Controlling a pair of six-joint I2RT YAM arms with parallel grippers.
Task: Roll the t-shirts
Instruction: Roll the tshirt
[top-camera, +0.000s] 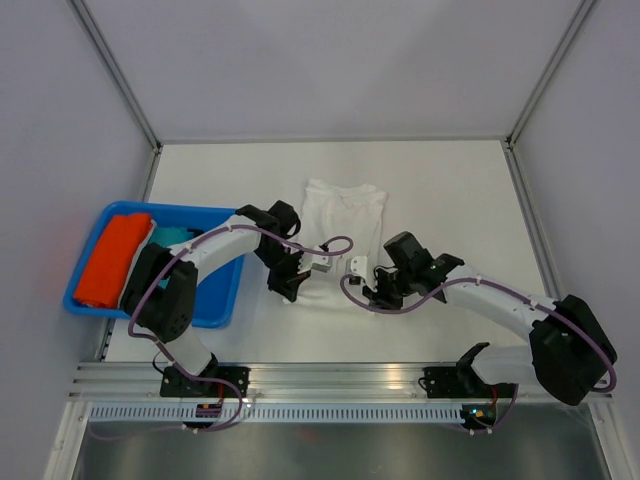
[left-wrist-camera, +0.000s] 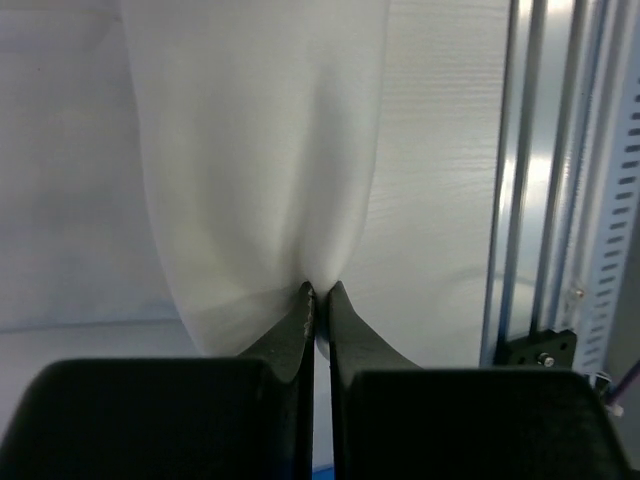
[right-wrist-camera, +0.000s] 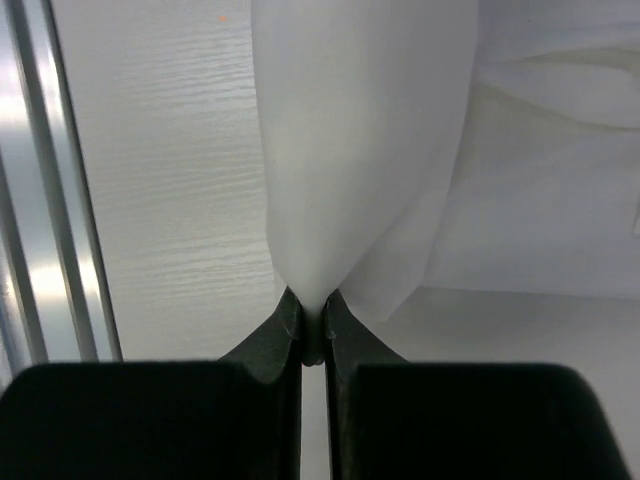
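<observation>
The table is a white board with a faint wood grain, which shows plainly in both wrist views. Pale grey walls close it in at the back and on both sides, with slim metal frame posts running up the corners. A ribbed aluminium rail runs along the near edge and carries the two arm bases.

The white t-shirt lies about the middle of the table, lengthwise away from the arms. Both arms reach in to its near end. The left gripper has its jaws pressed together on a pinch of the white cloth, which rises from them in a smooth fold. The right gripper does the same just beside it, jaws closed on another fold.

At the left edge of the table stands a blue tray. It holds the orange t-shirt, with the teal t-shirt next to it, partly hidden by the left arm.
</observation>
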